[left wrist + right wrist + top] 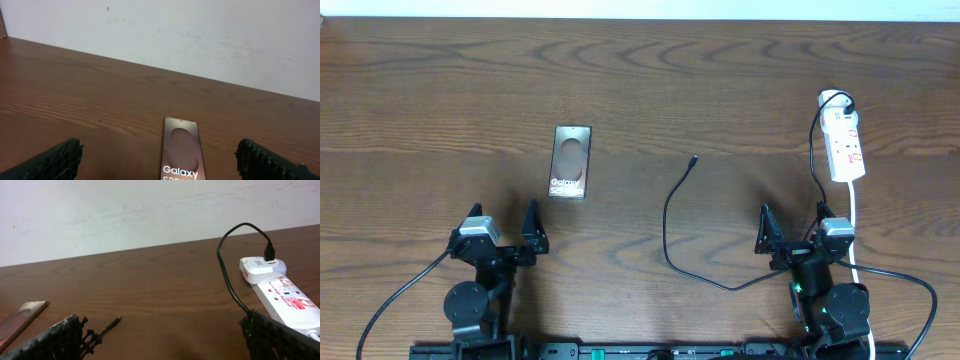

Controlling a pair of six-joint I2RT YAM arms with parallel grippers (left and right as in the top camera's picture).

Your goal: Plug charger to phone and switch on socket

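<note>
The phone [570, 161] lies flat at centre left, screen up with a dark oval and white text; it also shows in the left wrist view [180, 149]. The charger, a thin black cable [667, 225], curves across the table, its small plug [693, 160] free at the far end, also seen in the right wrist view [113, 324]. Its other end is plugged into a white adapter on the socket, a white power strip [846, 148] at the right [285, 298]. My left gripper [503, 228] is open and empty, short of the phone. My right gripper [792, 228] is open and empty, near the table's front edge.
The strip's white cord [857, 225] runs down past my right arm. Thick black arm cables [395, 300] trail at the front left and front right. A pale wall [200, 30] stands beyond the table's far edge.
</note>
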